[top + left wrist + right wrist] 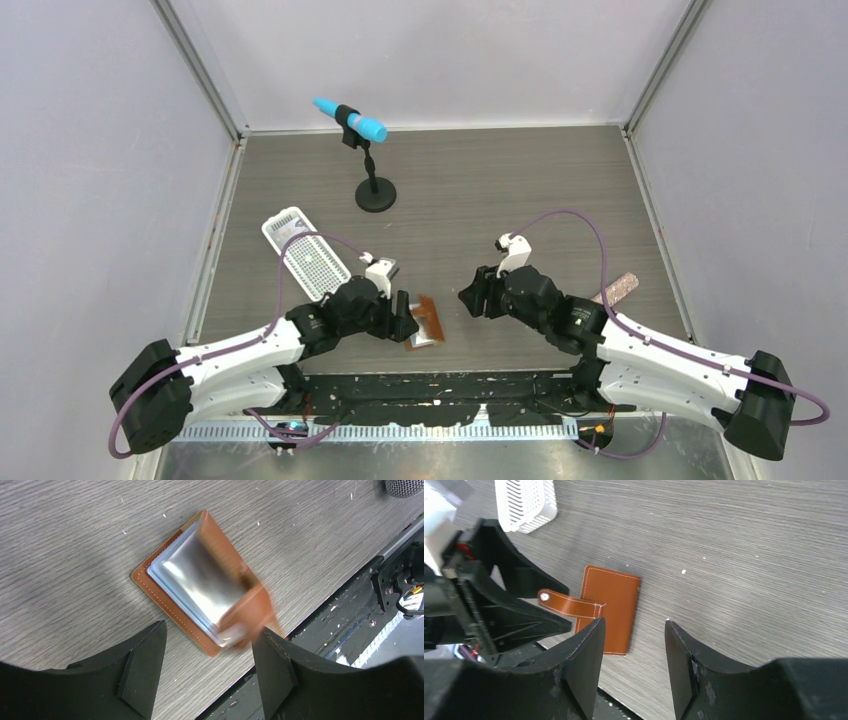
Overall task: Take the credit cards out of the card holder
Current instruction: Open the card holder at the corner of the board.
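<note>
Card holder [200, 585], half-open, beneath left end effector [211, 629]

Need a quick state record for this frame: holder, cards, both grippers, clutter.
card holder: tan leather, on the table near its front edge; cover part lifted, blurred in the left wrist view
snap tab: unsnapped, pointing toward the left gripper
credit cards: none seen outside the holder
pale shiny face: inside the holder; card or sleeve unclear
left gripper: open, over the holder
right gripper: open, aimed at the holder, apart from it
other: white perforated tray, microphone on a stand, both farther back
</note>
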